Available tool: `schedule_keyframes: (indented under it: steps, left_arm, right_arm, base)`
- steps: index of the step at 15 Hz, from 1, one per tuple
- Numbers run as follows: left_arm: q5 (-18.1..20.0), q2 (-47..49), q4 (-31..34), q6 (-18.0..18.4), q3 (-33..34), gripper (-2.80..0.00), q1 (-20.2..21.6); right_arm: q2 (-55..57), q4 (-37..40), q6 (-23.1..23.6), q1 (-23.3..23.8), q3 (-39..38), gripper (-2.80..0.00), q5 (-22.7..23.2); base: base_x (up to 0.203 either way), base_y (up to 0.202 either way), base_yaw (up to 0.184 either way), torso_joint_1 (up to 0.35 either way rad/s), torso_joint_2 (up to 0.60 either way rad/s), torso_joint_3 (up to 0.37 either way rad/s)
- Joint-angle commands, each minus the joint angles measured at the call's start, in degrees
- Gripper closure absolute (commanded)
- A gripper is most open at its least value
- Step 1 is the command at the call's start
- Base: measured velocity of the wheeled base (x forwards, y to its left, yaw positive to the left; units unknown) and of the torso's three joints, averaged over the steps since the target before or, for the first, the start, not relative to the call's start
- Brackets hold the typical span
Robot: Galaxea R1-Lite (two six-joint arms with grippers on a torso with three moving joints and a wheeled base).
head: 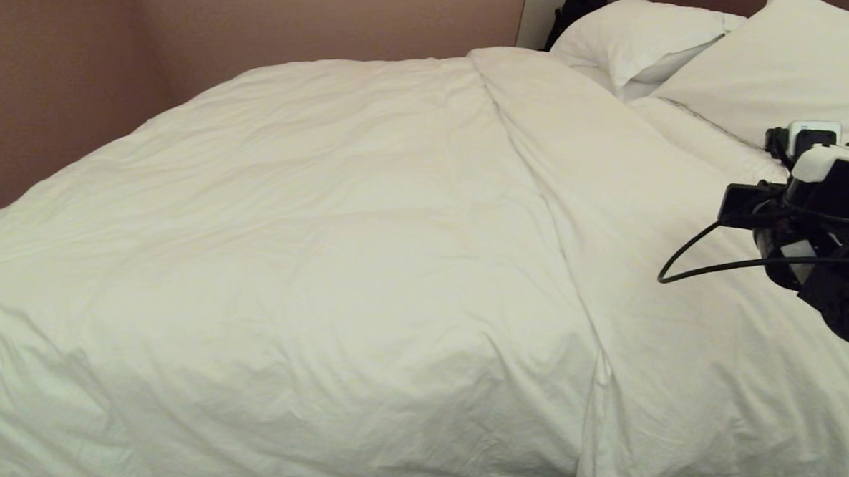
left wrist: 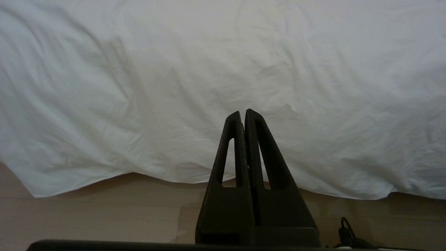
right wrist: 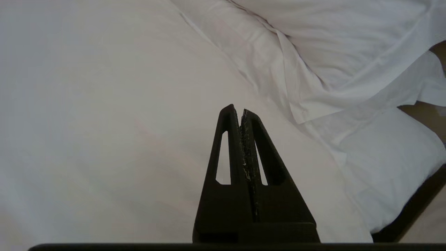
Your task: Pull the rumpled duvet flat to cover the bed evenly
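While the puffy white cotton duvet [head: 311, 272] lies spread over the wide low bed [right wrist: 411, 209], the right gripper [right wrist: 240, 111], jaws pressed together, empty, hovers above its pillow-side fold, nearer than the left gripper [left wrist: 243, 113], equally closed, low by the hem.

Black triangular fingers [left wrist: 240, 146] with slotted cut-outs are being shown — a black-and-white right arm [head: 823, 178] is being trailed by a looping black cable [head: 683, 259].
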State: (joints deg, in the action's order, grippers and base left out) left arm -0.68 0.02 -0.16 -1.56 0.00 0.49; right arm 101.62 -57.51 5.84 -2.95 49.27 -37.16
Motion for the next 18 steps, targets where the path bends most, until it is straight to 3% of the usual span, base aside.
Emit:
schedule_keyframes:
  steps: [1, 6, 11, 14, 18]
  left_arm:
    - [-0.02, -0.02, -0.02, -0.02, 0.00, 0.00, 0.04]
    - [-0.02, -0.02, -0.02, -0.02, 0.00, 0.00, 0.04]
    - [-0.02, -0.02, -0.02, -0.02, 0.00, 0.00, 0.04]
    - [-0.02, -0.02, -0.02, -0.02, 0.00, 0.00, 0.04]
    - [-0.02, -0.02, -0.02, -0.02, 0.00, 0.00, 0.04]
  right_arm:
    - [-0.49, 2.15, 0.28, -3.35, 1.04, 0.00, -4.53]
    - [-6.18, 8.89, 0.22, -7.29, 3.14, 0.00, 2.10]
    - [-17.03, 36.11, -3.84, -8.78, 8.80, 0.00, 19.62]
    - [-18.84, 45.83, -8.43, -8.83, 11.50, 0.00, 24.25]
    - [-24.41, 49.38, -9.93, -8.85, 11.91, 0.00, 26.33]
  base:
    - [0.000, 0.000, 0.000, 0.000, 0.00, 0.000]
    - [0.000, 0.000, 0.000, 0.000, 0.00, 0.000]
    - [0.000, 0.000, 0.000, 0.000, 0.00, 0.000]
    - [0.000, 0.000, 0.000, 0.000, 0.00, 0.000]
    - [0.000, 0.000, 0.000, 0.000, 0.00, 0.000]
